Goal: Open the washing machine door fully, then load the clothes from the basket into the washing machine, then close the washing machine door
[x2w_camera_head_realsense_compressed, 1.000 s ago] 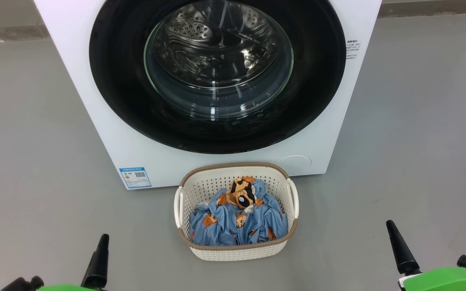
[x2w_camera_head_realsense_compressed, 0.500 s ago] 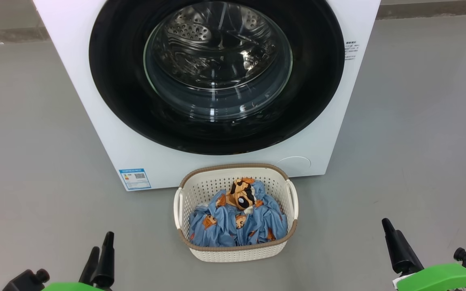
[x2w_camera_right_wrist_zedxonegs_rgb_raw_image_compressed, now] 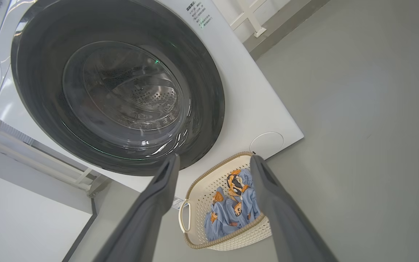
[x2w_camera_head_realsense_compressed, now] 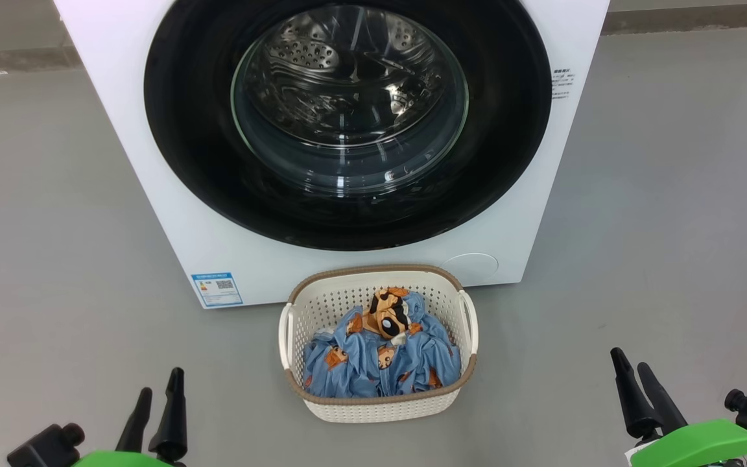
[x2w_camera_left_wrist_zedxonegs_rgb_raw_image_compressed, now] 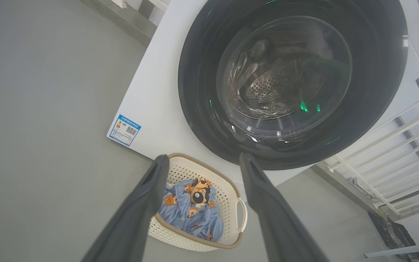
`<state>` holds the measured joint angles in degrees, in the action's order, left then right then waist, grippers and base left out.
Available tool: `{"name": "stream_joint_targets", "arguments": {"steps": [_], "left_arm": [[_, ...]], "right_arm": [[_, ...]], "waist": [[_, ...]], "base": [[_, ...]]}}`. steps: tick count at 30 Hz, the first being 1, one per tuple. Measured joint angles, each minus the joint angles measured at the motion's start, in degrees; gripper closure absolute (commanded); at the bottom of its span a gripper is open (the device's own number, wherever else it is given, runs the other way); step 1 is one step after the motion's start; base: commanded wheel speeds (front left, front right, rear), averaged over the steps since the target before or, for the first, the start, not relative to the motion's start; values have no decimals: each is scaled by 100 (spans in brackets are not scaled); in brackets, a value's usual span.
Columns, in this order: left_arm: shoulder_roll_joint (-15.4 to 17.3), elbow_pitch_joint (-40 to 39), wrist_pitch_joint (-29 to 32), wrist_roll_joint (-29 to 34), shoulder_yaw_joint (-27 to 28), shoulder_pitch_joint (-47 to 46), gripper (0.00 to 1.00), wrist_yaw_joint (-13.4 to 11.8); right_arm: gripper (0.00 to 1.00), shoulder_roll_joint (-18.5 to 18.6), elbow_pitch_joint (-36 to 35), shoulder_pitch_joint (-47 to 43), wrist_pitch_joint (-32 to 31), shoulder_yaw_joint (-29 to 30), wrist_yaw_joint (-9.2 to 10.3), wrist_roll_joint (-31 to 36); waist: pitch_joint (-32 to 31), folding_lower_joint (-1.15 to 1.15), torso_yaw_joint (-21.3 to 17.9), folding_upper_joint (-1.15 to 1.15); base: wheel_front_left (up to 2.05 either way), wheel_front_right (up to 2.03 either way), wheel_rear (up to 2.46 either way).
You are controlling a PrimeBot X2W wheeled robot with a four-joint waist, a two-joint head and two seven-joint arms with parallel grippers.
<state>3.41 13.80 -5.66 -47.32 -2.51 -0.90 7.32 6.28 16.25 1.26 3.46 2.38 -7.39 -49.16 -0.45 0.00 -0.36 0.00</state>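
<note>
Washing machine door (x2w_camera_head_realsense_compressed: 347, 117) fills the upper centre of the head view, shut against the washing machine (x2w_camera_head_realsense_compressed: 153, 220). We judge it stiff, fairly heavy and slippery on its glossy black rim. The bulging glass offers no purchase, so we would hook a finger behind the rim's outer edge, though we cannot tell on which side it opens. At lower centre, the basket (x2w_camera_head_realsense_compressed: 373, 408) holds the clothes (x2w_camera_head_realsense_compressed: 380, 363): soft, light and limp, best pinched at the raised orange fold on top. Our left gripper (x2w_camera_head_realsense_compressed: 159, 386), lower left, and right gripper (x2w_camera_head_realsense_compressed: 629, 360), lower right, hang with jaws spread, holding nothing.
</note>
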Motion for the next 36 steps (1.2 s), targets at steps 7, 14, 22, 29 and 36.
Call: {"name": "stream_joint_targets", "arguments": {"steps": [7,14,22,29,36], "left_arm": [[45,-19,-101,469,-18,1,0,0],[67,-18,-229,881,-67,3,0,0],[104,-16,-352,1411,-75,3,0,1],[124,-14,-498,1923,-71,2,0,1],[156,-15,-605,2393,-79,2,0,1]], "right_arm": [[0,66,-22,-8,99,7,0,394],[0,115,-49,-18,179,27,0,800],[0,123,-145,-118,257,71,0,1327],[0,124,-245,-152,341,214,-1,1801],[0,148,-326,-157,382,232,-1,2208]], "waist": [[-21,0,-14,0],[-25,0,-38,0],[-19,0,-42,0],[-19,0,-54,0],[-15,0,-67,0]], "base": [[0,0,0],[0,0,0],[0,0,0],[0,0,0],[0,0,0]]}}
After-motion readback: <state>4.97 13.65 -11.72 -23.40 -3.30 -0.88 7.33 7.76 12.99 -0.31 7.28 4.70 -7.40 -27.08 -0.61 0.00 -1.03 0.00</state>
